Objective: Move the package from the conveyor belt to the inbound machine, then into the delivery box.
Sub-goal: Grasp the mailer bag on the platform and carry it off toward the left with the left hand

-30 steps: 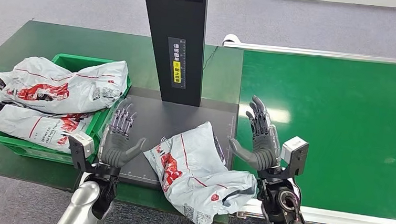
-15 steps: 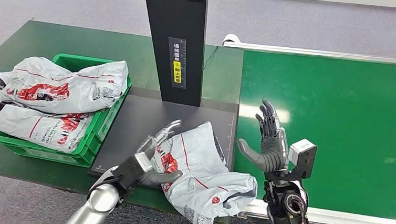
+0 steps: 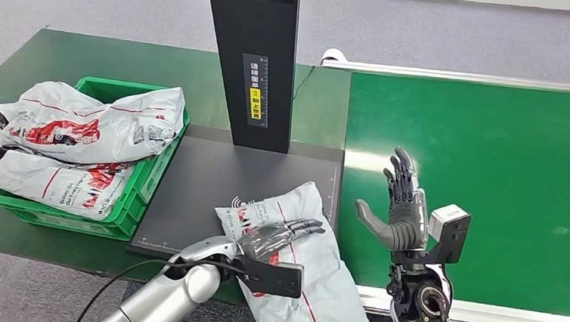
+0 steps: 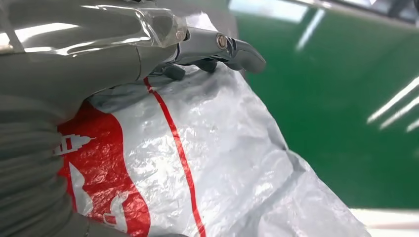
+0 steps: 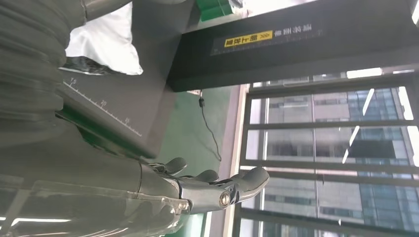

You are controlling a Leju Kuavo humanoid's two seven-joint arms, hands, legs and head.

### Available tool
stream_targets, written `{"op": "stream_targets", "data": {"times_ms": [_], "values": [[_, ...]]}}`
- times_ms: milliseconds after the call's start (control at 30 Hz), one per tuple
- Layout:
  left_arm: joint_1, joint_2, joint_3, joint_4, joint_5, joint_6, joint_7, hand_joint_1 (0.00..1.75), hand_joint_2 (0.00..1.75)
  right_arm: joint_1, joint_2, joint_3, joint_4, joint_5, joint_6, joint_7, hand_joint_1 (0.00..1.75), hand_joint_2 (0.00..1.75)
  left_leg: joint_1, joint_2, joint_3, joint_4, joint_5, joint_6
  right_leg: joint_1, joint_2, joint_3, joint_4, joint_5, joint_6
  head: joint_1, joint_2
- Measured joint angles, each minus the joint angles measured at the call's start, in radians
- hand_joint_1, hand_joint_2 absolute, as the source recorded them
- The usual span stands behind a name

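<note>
Head view shows you the left hand resting on the package, fingers extended flat; right hand raised, fingers spread.

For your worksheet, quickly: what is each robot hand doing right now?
Left hand: rests flat on the package, fingers extended; a grip cannot be told.
Right hand: open, holding nothing.

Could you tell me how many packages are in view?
3: two packages piled in the green bin, and one package on the scanner plate under the left hand. More may be hidden beneath.
</note>
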Motion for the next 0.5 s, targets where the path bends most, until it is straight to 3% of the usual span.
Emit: {"op": "stream_targets", "data": {"times_ms": [67,100,500], "values": [[-0.009,-0.005,-0.024,0.013,-0.01,-0.004,0.008,1.62,1.75,0.017,0.001,-0.008,-0.02,0.0,-0.001,0.002,0.0,1.75,0.0,0.0,0.0,0.0,0.0,0.0,0.0,0.0,0.0,0.0,0.0,0.0,0.0,0.0],[-0.013,-0.008,-0.032,0.019,-0.014,-0.003,0.012,1.73,1.75,0.024,0.001,-0.011,-0.029,0.0,-0.001,0.003,0.0,1.75,0.0,0.0,0.0,0.0,0.0,0.0,0.0,0.0,0.0,0.0,0.0,0.0,0.0,0.0],[-0.033,-0.03,-0.043,0.042,-0.093,0.146,0.08,1.75,1.75,0.069,0.002,-0.026,-0.09,0.001,-0.006,0.02,0.0,1.75,0.0,0.001,0.002,0.0,0.0,0.0,0.0,0.0,0.001,0.0,0.0,0.0,0.0,0.0]]}}
